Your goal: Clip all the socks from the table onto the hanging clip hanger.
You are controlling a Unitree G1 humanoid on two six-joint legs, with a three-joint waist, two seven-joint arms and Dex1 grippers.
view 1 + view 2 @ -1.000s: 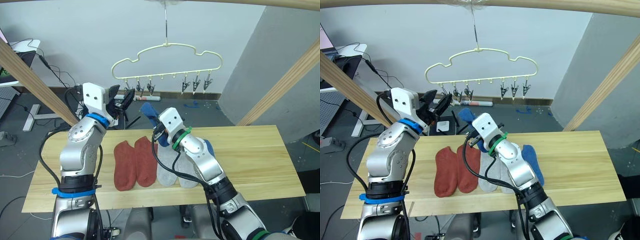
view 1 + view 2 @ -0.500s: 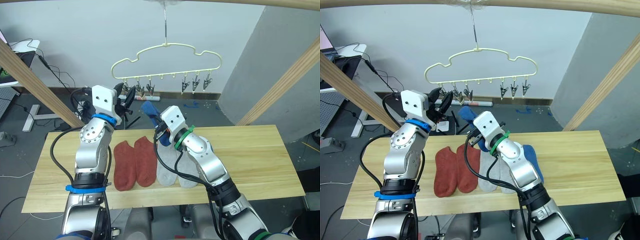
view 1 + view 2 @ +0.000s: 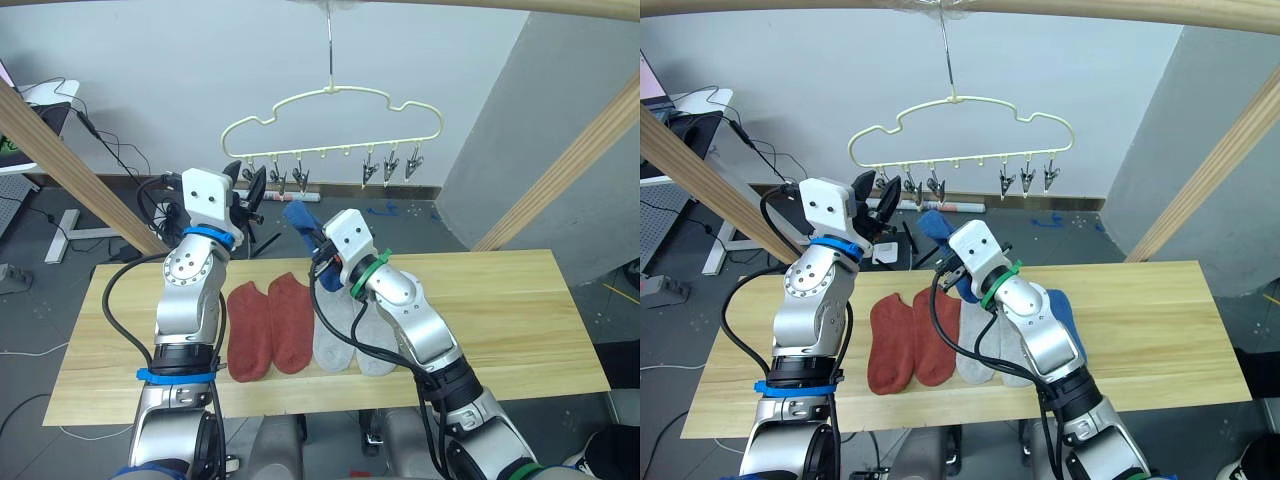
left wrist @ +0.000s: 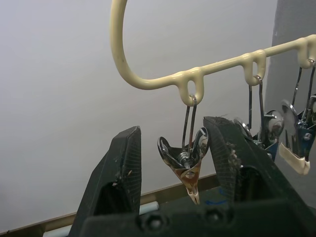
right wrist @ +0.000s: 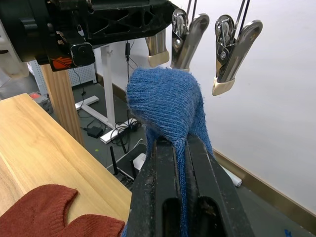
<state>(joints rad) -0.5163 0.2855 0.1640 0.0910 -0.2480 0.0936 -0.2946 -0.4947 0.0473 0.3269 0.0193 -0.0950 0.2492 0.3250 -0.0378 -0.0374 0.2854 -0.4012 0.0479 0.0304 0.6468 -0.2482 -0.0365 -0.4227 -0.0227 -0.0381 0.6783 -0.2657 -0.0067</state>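
The right gripper [image 5: 181, 148] is clamped on a blue sock [image 5: 168, 106], whose knit bunches into a soft hump above the fingertips and droops on both sides. It looks light and floppy, so the part to offer a clip is that raised fold, which sits just below two metal clips [image 5: 232, 49].

The left gripper [image 4: 173, 163] stands open, a finger on either side of the end clip [image 4: 186, 158] of the clip hanger [image 3: 330, 110]. One finger looks to be brushing the clip's handle, though I can't be sure they touch. A squeeze on those springy handles should open the clip's mouth.

Nearer in on the table [image 3: 500, 300], below the grippers, lie two rust-red socks [image 3: 268, 325] and two grey socks [image 3: 345, 345] side by side. The second blue sock [image 3: 1065, 320] lies mostly behind the right arm.
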